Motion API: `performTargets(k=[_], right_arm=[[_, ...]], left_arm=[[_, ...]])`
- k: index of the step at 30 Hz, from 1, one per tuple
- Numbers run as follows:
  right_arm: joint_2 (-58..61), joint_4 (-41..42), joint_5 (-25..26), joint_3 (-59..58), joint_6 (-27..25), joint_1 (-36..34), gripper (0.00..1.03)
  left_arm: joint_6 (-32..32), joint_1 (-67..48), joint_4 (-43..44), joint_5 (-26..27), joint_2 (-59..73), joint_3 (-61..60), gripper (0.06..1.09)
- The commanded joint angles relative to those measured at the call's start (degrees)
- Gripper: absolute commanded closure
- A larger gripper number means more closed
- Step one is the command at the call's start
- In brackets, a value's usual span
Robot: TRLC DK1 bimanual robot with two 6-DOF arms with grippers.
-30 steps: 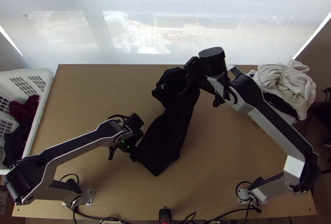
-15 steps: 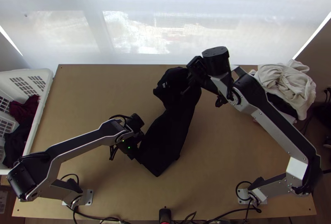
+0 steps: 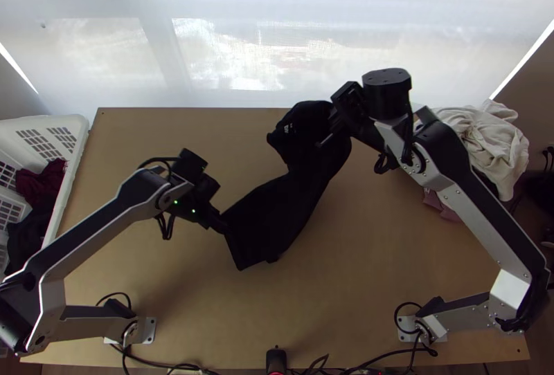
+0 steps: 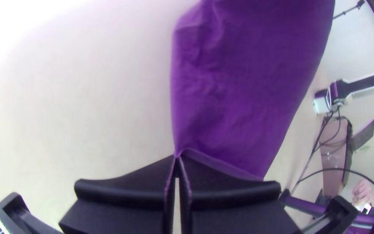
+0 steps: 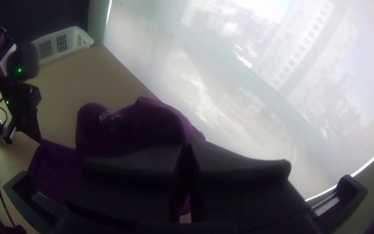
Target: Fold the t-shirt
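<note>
**Dark t-shirt [image 3: 277,212], one: gripped at two places, unfolded state**

Item one, the t-shirt. We list it held up, long and narrow, above the middle of the bench [image 3: 388,271], its far part bunched near the far edge with small pale print showing. The nearer part is smoother and ends in a straight edge. How many layers it has we cannot tell.

Item two, the left end effector [image 4: 177,157]. Closed, with a corner of that straight edge pinched at the tips.

Item three, the right end effector [image 5: 188,145]. Closed on a raised ridge of the bunched far part.

Item four, surroundings. White basket [image 3: 72,167] at the bench's left side; pile of clothes [image 3: 478,133] at the far right corner.

Step in hand, by our judgement: straightening the cloth ahead of any proper fold. Next move called for: both grips drawn gently apart until the bunch opens, then the t-shirt laid flat and let go, so that its edges can be found for the first fold. Risk noted: with so small a pinch, the left corner might slip out under a hard pull.
</note>
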Motion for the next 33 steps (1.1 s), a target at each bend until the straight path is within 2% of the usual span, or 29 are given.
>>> performTargets(k=[1,11,18,26,30,31,33], right_arm=[[-3.28,1.09,0.19,2.7,0.51,-4.13,1.0],[-13.21,3.47,0.1,0.51,1.83,-5.45,1.0],[-20.59,5.14,0.28,-4.5,1.74,0.53,1.0],[-31.49,-5.15,0.28,-21.99,2.27,8.44,1.0],[-34.21,-9.72,-0.07,-26.57,3.15,11.34,1.0],[-34.65,-10.51,0.01,-27.44,3.23,11.87,0.95],[-35.53,-12.0,0.01,-29.29,3.5,12.48,0.76]], left_arm=[[1.02,14.35,-1.39,0.03,-6.36,11.83,1.05],[0.05,25.52,0.81,0.11,-11.11,26.86,1.05],[-1.97,30.97,5.29,-0.85,-15.68,30.64,1.05],[-1.53,32.02,1.86,-0.15,-19.9,29.76,1.05],[-1.44,29.12,0.45,0.9,-22.27,26.33,1.05],[-1.53,28.07,0.02,0.9,-22.36,25.9,1.05],[-1.53,26.4,-1.04,0.9,-22.45,25.1,1.05]])
